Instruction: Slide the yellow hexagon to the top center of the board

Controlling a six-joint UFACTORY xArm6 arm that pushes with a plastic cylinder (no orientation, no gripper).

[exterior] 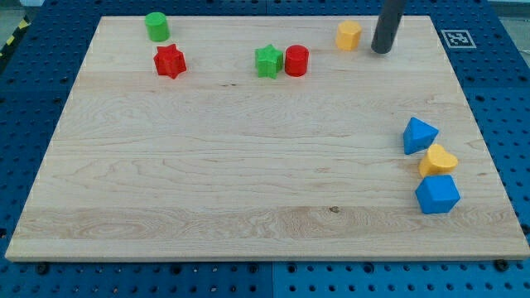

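Observation:
The yellow hexagon (349, 35) sits near the view's top edge of the wooden board (248, 165), right of centre. My tip (381, 50) rests on the board just to the hexagon's right, a small gap away, not touching it. The dark rod rises out of the view's top.
A red cylinder (296, 60) and a green star (267, 61) stand side by side left of the hexagon. A green cylinder (156, 26) and a red star (169, 61) are at the top left. At the right edge lie a blue wedge-like block (419, 135), a yellow heart (437, 160) and a blue cube-like block (436, 194).

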